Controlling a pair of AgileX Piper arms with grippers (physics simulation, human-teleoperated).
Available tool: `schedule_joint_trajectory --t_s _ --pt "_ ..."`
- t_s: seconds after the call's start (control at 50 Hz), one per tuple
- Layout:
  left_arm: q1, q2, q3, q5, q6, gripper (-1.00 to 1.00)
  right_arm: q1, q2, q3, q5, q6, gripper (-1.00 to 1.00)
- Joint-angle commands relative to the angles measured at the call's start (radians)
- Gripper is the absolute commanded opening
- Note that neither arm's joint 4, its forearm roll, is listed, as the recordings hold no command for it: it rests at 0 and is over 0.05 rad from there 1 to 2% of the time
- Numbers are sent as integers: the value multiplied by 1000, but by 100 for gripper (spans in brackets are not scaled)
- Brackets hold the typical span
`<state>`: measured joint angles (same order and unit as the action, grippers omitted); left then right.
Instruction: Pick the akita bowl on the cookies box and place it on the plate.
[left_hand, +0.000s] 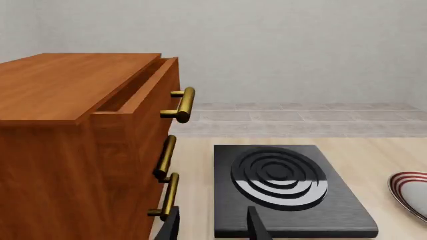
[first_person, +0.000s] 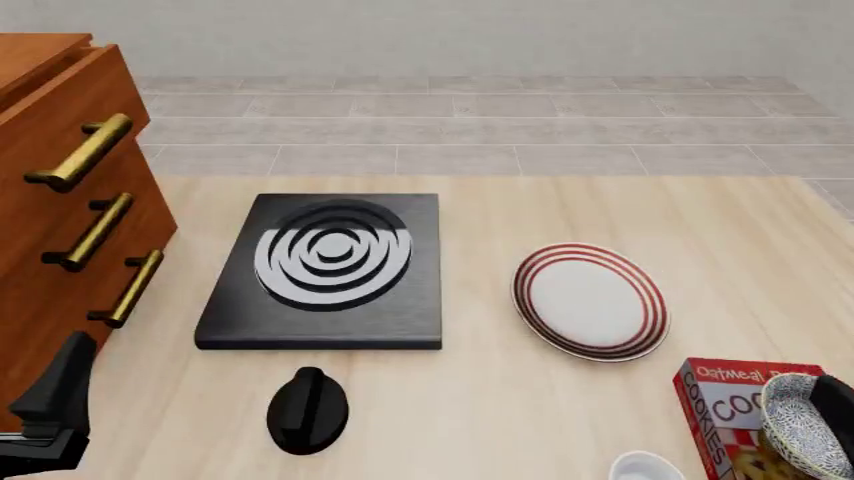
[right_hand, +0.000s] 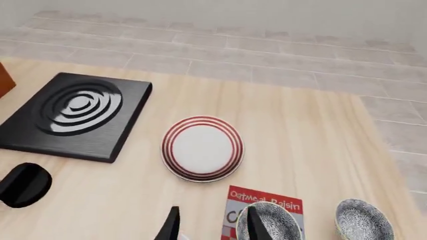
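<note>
A pale wooden table (first_person: 534, 400) carries everything. Against its left edge stands a brown wooden cabinet (first_person: 54, 250) with three brass handles. Its top drawer is pulled out a little.

Just beside the cabinet, towards the far edge, lies a black slab (first_person: 400, 300) with grey-white rings. The plate (first_person: 590, 300) lies flat near the middle of the table, to the right of the slab and apart from it, with nothing on it.

The cookies box (first_person: 727, 405) lies at the near right corner, close to the plate but not touching it. The akita bowl (first_person: 805, 428) sits on top of the box, at its right side, looking tilted in the front view.

In the right wrist view a second speckled bowl (right_hand: 363, 220) rests on the table just beyond the box's right side. A plain white bowl (first_person: 647, 467) shows at the near edge, just left of the box. A black knob (first_person: 307, 410) lies in front of the slab.

The right gripper (right_hand: 213, 225) hangs over the box with its fingers spread – one finger (right_hand: 255, 222) overlaps the akita bowl's rim, though contact cannot be told. The left gripper (left_hand: 213, 227) is at the near left corner beside the cabinet – its fingers are also spread and hold nothing.
</note>
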<state>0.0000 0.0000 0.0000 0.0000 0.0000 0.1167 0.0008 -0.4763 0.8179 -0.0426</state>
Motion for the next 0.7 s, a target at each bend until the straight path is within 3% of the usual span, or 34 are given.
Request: schedule_joint_trajectory --t_s 0.02,0.1,0.18,0.22,0.7 --pt "0 0 0 0 0 100 7 -1 -110 237 39 100" --pt "0 0 0 0 0 100 11 -1 -151 312 9 100" --pt "0 0 0 0 0 100 8 -1 -194 375 16 100" --pt "0 0 0 0 0 100 -1 -1 -201 393 -19 100" --pt "0 0 0 0 0 100 -56 32 -200 402 -95 100"
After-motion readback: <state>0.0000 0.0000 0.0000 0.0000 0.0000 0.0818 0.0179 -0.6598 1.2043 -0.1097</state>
